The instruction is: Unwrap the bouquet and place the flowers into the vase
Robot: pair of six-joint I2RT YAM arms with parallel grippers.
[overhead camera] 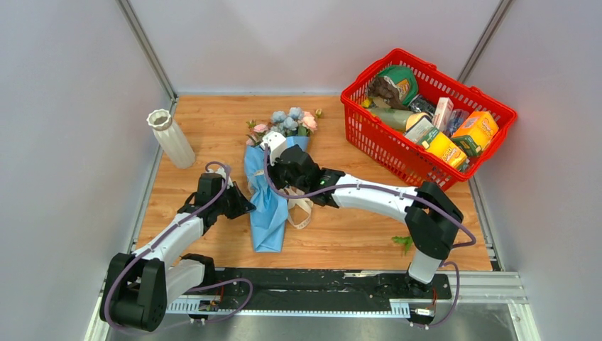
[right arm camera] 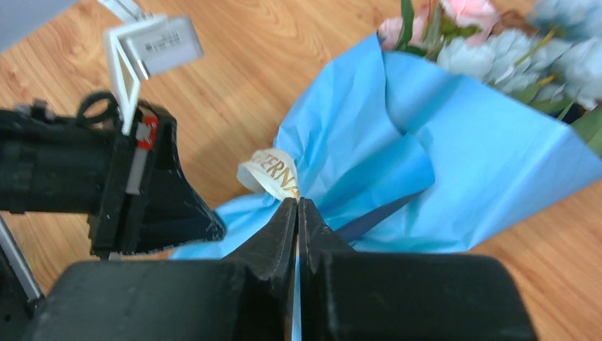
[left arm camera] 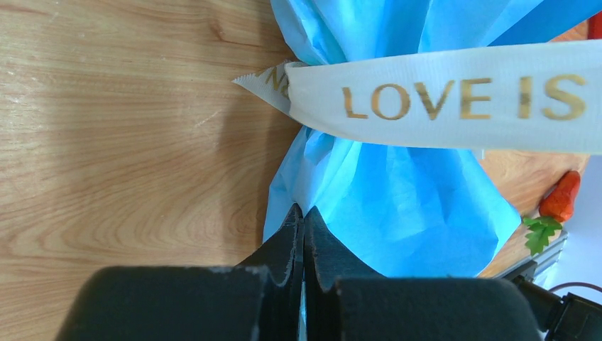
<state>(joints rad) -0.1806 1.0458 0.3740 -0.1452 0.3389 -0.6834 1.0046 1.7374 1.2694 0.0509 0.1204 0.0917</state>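
The bouquet (overhead camera: 266,220) is laid flat in the middle of the wooden bench (overhead camera: 341,238), with its blooms pointed at the far wall. It is wrapped in a cone of thin, crinkly blue paper, squeezed in at the waist. A flat cream ribbon (left arm camera: 440,99) with shiny gold letters is tied around that waist, and its loops are spread on the wood beside the paper. The flowers (overhead camera: 287,122) are seen poking out of the wide end: soft, round, pink and pale blue blooms with small green leaves.

The left end effector (left arm camera: 304,213) is pressed together, and its black tips are set against the edge of the paper just below the ribbon. The right end effector (right arm camera: 297,202) is pressed together too, right at a curled ribbon end and a fold of paper. Whether anything is caught between either pair of tips cannot be told.

The vase (overhead camera: 172,141) is stood at the far left of the bench, well apart from the bouquet. It is tall, slim and white, with ribs down its sides and a wavy rim. A red plastic basket (overhead camera: 376,135) with grid walls, filled with food packs, is seen at the far right.
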